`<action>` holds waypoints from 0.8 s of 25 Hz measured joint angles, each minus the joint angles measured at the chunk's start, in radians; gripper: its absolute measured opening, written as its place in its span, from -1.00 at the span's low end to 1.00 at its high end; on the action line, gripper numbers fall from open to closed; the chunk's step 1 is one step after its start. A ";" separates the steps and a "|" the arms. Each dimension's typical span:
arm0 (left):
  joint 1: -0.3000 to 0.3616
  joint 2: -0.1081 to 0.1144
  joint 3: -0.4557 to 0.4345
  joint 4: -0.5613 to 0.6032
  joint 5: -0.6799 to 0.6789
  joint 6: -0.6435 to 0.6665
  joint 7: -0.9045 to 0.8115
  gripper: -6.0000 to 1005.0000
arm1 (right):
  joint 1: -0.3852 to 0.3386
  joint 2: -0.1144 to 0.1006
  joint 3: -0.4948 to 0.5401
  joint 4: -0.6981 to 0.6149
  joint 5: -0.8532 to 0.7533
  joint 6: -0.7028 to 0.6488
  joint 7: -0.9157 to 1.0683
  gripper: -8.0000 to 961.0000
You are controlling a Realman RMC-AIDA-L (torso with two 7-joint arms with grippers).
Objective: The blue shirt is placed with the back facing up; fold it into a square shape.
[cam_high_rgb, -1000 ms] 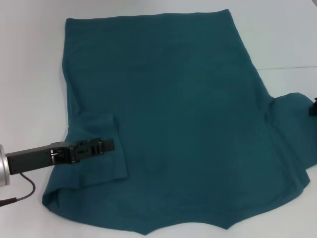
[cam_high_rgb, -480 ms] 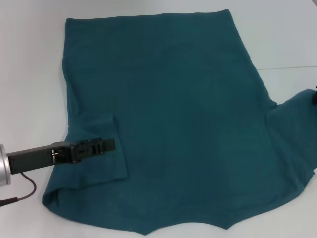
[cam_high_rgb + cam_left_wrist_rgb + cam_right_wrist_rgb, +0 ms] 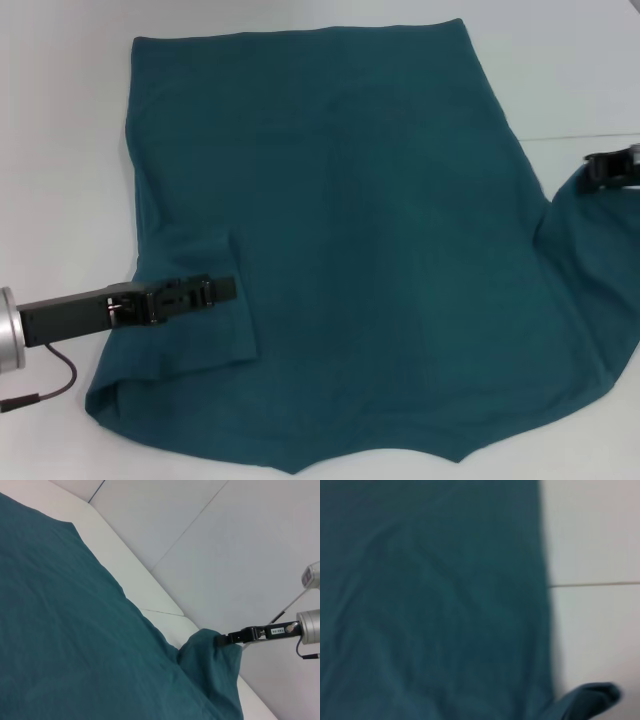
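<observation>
The right gripper pinches and lifts a sleeve of the dark teal-blue soft fabric shirt, while the left gripper, partly open with nothing visibly clamped, rests over the folded opposite sleeve.

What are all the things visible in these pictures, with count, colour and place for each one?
blue shirt: one, dark teal-blue, spread plain side up over most of the table; the sleeve on the robot's left is folded inward, the sleeve on its right is lifted off the surface.
table: one, white, under the shirt, with a thin seam line on the robot's right.
cable: two, dark, one attached to each arm.
left hand: one, black on a silver wrist, over the folded left sleeve.
right hand: one, black on a silver wrist, shut on the raised right sleeve.
</observation>
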 joint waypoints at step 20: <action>0.003 0.000 0.000 -0.004 0.000 -0.030 -0.001 0.23 | 0.105 0.068 -0.189 0.015 -0.015 -0.115 0.117 -0.96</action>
